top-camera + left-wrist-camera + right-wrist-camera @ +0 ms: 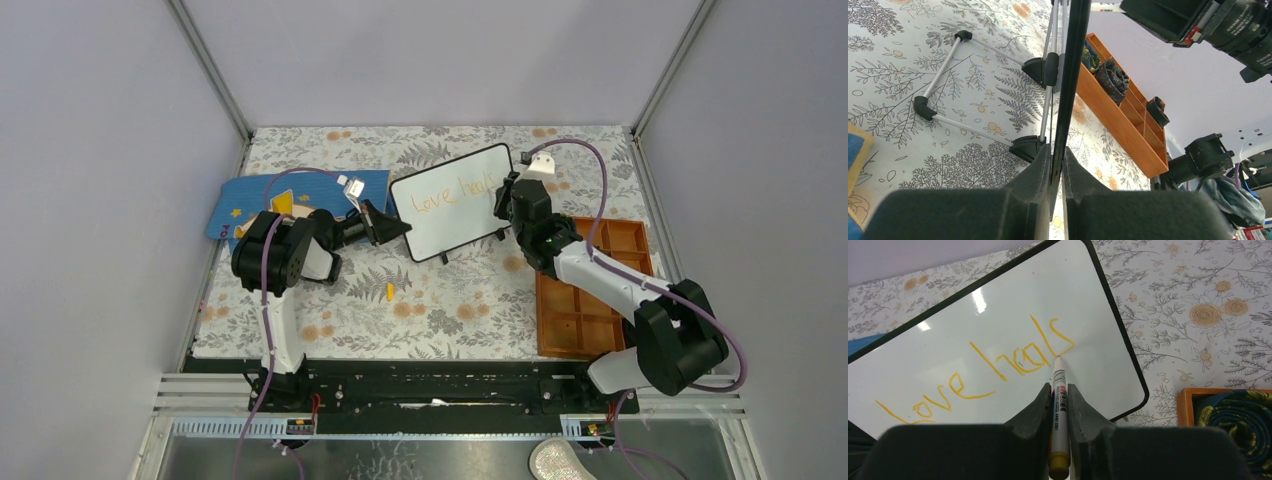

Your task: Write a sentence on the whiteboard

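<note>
**A:** How far along was the writing?

**B:** Two orange words were on the board [450, 228]. The sentence [993, 370] read "love heals" and slanted up across the upper part. The marker [1056, 371] had its tip on the board at the foot of the last "s", so I judged that word finished or nearly so. The lower half was bare, leaving room for more words.

**A:** And the grippers?

**B:** The right gripper [1059, 389] was clamped on the marker. The left gripper [1056, 155] pinched the board's left edge, holding it steady.

**A:** Where was the board?

**B:** It was propped on its stand toward the back of the table, between the two grippers. The mat [250, 195] was on its left and the tray [575, 335] near its right.

**A:** Any labels?

**B:** The marker's barrel bore red and black print, probably a brand line, but it was too small to read.
</note>
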`<state>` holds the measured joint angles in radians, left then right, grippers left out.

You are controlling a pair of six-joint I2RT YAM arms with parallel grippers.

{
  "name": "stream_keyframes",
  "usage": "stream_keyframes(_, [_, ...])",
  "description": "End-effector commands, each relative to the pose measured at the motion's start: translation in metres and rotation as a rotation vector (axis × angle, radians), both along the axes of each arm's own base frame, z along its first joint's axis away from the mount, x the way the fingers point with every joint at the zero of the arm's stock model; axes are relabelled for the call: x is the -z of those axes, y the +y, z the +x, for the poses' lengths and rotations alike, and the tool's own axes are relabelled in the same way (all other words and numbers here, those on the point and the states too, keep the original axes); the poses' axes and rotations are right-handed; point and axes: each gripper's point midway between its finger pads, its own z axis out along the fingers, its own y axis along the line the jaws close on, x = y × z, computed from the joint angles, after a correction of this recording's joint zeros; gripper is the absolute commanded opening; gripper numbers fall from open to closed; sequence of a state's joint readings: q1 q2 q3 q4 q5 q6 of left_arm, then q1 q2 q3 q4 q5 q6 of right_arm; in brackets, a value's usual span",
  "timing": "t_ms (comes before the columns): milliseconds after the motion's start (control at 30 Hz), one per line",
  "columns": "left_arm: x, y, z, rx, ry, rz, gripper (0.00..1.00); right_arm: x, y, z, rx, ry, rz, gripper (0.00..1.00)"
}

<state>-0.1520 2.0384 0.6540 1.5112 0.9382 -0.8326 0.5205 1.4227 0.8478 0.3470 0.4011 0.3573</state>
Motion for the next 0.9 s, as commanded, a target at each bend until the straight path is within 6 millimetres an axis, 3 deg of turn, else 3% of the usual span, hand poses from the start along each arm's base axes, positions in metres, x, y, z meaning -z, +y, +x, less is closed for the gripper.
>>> stream_keyframes(0, [0.009,-0.002,-0.008,0.023,0.06,0.01,0.0,-0.051,-0.013,-0.009,0.052,-0.106,0.086,0.0])
stream_keyframes(200, [0.008,-0.003,-0.008,0.025,0.057,0.01,0.0,-0.091,-0.016,-0.038,0.011,-0.192,0.135,0.0])
stream_keyframes(333, [0.009,-0.003,-0.009,0.026,0.057,0.014,0.0,-0.109,0.009,-0.066,-0.107,-0.262,0.112,0.0])
stream_keyframes(400, [0.009,-0.002,-0.009,0.025,0.059,0.018,0.0,-0.109,0.033,-0.086,-0.208,-0.292,0.073,0.0])
stream_keyframes(467, [0.01,-0.002,-0.009,0.025,0.059,0.021,0.0,-0.099,0.056,-0.107,-0.281,-0.303,0.019,0.0])
stream_keyframes(533, [0.009,-0.002,-0.008,0.024,0.058,0.021,0.0,-0.083,0.066,-0.12,-0.315,-0.304,-0.031,0.0])
stream_keyframes(700, [0.01,-0.002,-0.009,0.025,0.061,0.022,0.0,-0.038,0.08,-0.132,-0.372,-0.257,-0.078,0.0])
stream_keyframes(867, [0.01,-0.002,-0.008,0.022,0.057,0.025,0.0,-0.012,0.09,-0.133,-0.412,-0.236,-0.067,0.0])
